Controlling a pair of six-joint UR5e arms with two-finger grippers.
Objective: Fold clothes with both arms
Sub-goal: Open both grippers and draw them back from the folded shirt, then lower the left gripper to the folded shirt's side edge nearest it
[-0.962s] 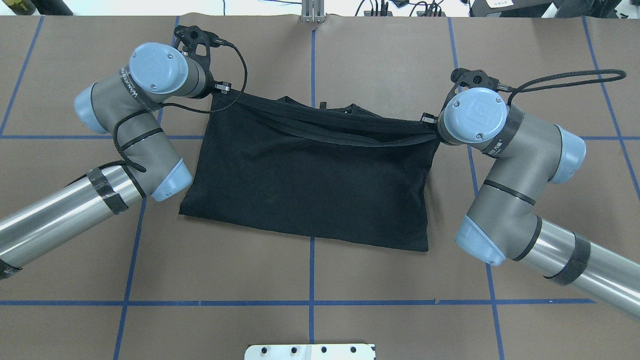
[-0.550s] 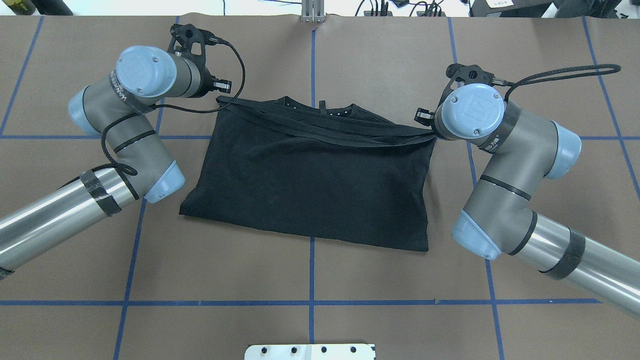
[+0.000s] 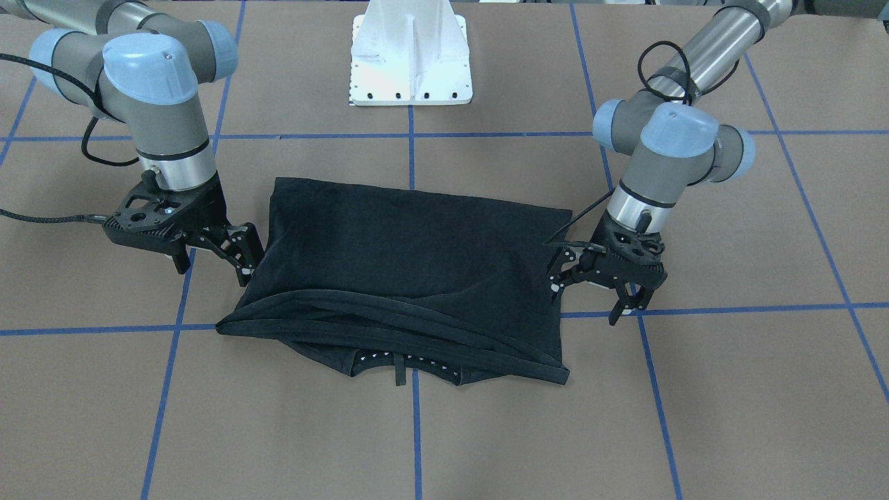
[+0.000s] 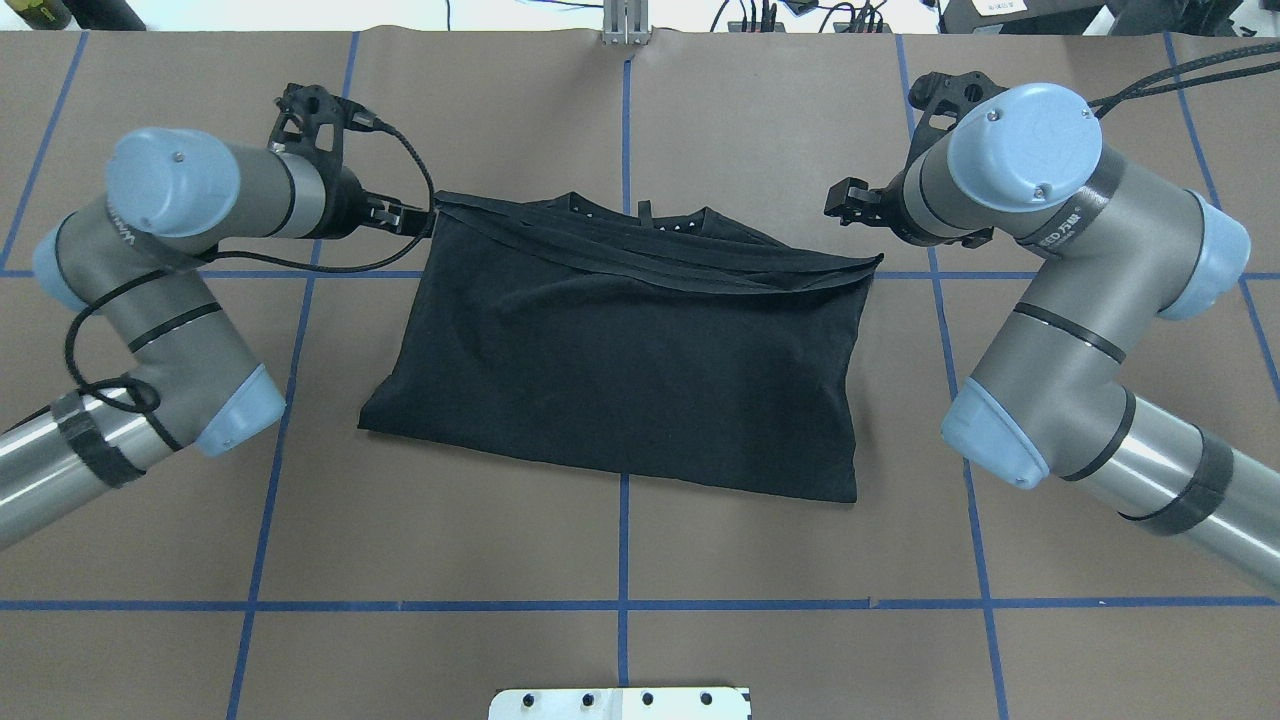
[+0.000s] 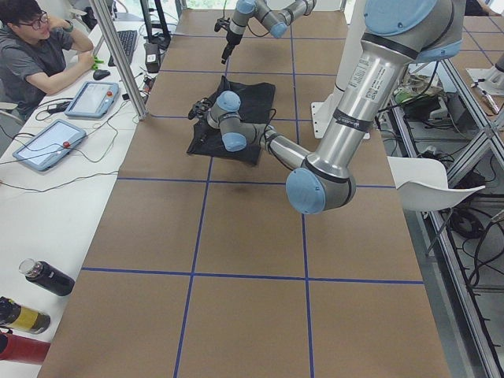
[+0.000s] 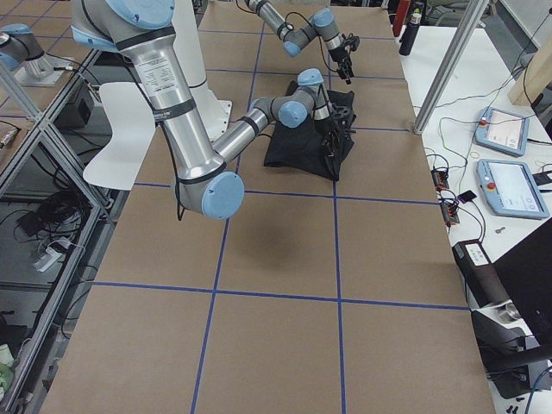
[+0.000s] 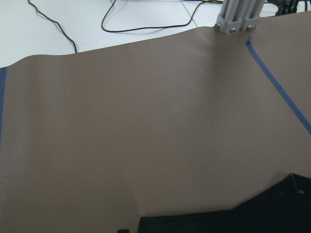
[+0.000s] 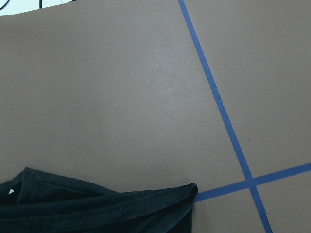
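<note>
The clothes are one black T-shirt [image 4: 620,360], folded in half and lying flat on the brown table [image 3: 729,389]. Its doubled hem and collar edge [image 3: 396,361] face away from the robot. My left gripper [image 4: 412,216] [image 3: 589,297] is open just beside the shirt's far left corner and holds nothing. My right gripper [image 4: 842,203] [image 3: 212,267] is open too, near the far right corner and apart from it. The left wrist view shows only a black sliver of shirt [image 7: 218,223], and the right wrist view shows the folded corner [image 8: 97,208].
The white mounting block [image 3: 411,62] stands at the robot's side of the table. Blue tape lines [image 4: 620,604] grid the surface. A metal post [image 4: 625,25] rises at the far edge. A person [image 5: 39,55] sits at a side desk with tablets.
Both grippers have let go of the shirt's upper edge, which was stretched between them and now lies on the table. Both arms have moved up, away from the shirt.
</note>
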